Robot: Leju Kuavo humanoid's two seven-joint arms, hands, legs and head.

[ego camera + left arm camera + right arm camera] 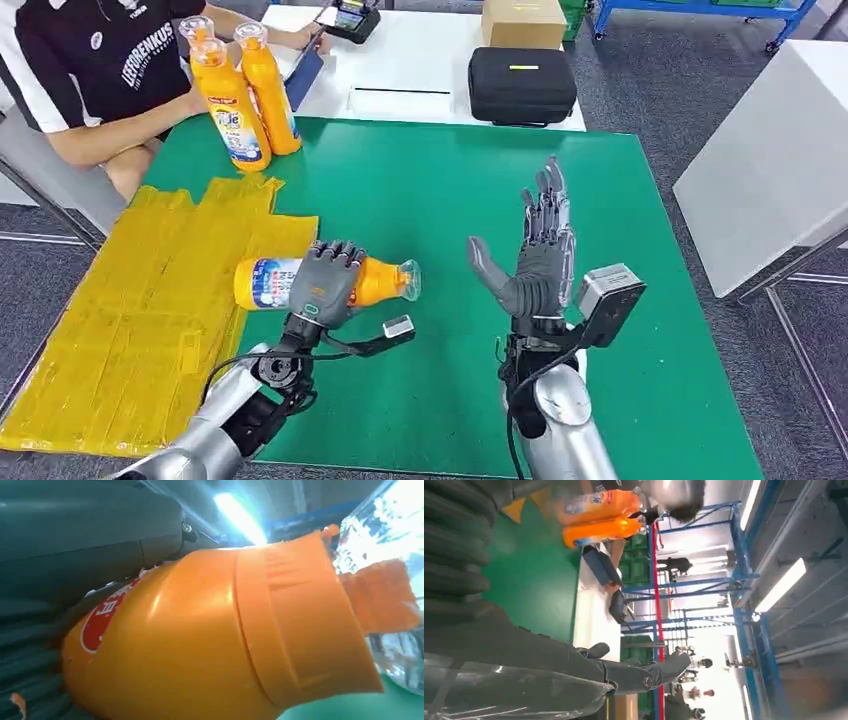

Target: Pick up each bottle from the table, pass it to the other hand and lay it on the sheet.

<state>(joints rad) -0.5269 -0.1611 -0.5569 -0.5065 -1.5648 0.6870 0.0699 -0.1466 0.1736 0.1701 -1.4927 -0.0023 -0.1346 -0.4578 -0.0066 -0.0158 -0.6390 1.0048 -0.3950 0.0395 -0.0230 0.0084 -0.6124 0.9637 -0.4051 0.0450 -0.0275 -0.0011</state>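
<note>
A green table (pixel 420 190) takes up most of the head view, with grey carpet around it and a white table (pixel 430 60) butted against its far edge. A white surface (pixel 770 150) stands off to the right, and blue racks (pixel 744 580) and ceiling lights show in the right wrist view. A crumpled yellow sheet (pixel 140 320) lies along the left side of the green table, hanging past its left edge. A person (pixel 90 60) in a black shirt sits at the far left corner, forearm resting by the sheet. On the white table sit a black case (pixel 522 85) and a cardboard box (pixel 523 22).

Three upright bottles (pixel 245 95) stand grouped at the far left corner of the green table, near the person. The left hand (pixel 325 285) has its fingers wrapped over a fourth orange bottle (pixel 375 282), held on its side with its clear cap toward the right hand, just beside the sheet's right edge. The right hand (pixel 535 265) is upright with fingers spread and straight, palm facing the bottle, holding nothing, a short gap from the cap.
</note>
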